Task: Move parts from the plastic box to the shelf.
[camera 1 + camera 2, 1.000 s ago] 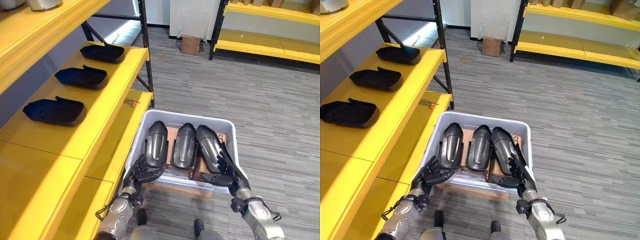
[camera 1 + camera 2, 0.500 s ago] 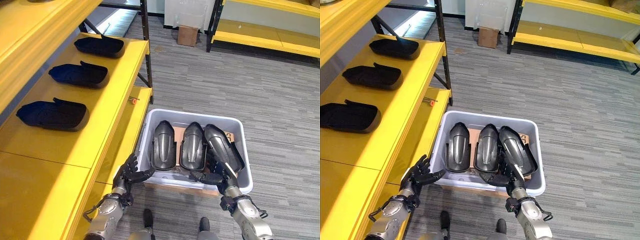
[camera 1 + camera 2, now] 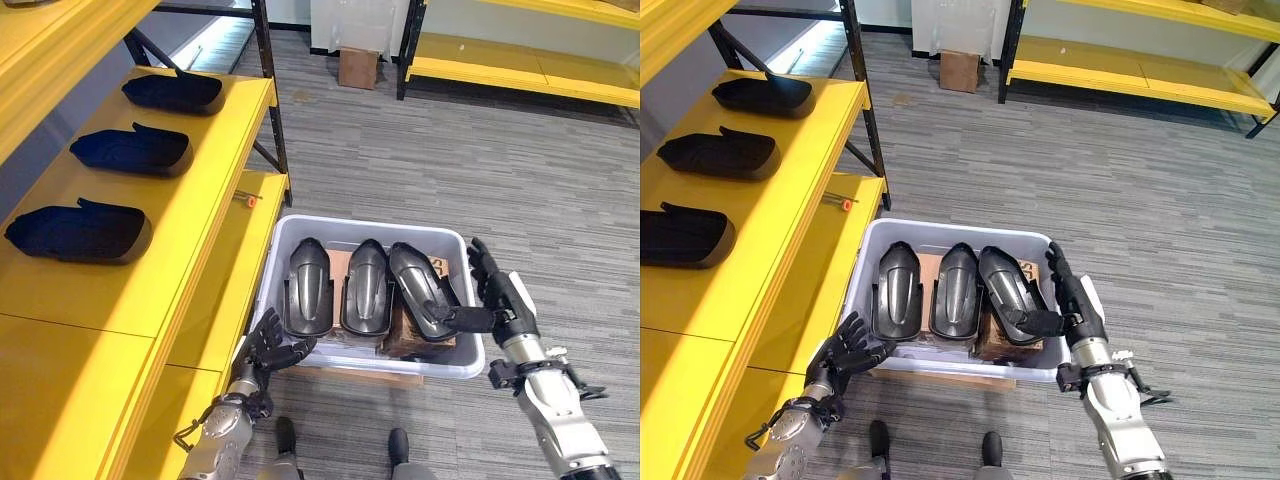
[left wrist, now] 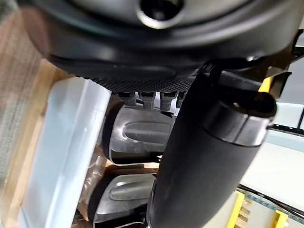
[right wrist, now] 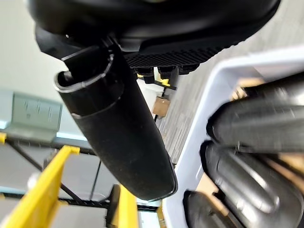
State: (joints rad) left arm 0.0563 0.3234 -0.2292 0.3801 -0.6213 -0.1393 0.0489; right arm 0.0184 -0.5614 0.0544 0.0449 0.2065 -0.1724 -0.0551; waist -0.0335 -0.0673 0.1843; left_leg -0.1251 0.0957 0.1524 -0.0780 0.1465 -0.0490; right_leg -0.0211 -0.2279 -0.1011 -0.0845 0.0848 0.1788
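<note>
Your L hand is open at the box near-left corner; R hand is open at its right rim, thumb above the rightmost part. 3 parts on shelf.

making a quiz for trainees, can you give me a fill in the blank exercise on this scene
1. The box holds ____ dark parts side by side.
2. The shelf already carries ____ parts.
3. The right hand is at the box's right edge with its fingers ____.
4. The left hand is by the box's near ____ corner.

Missing words: three; three; open; left
</note>
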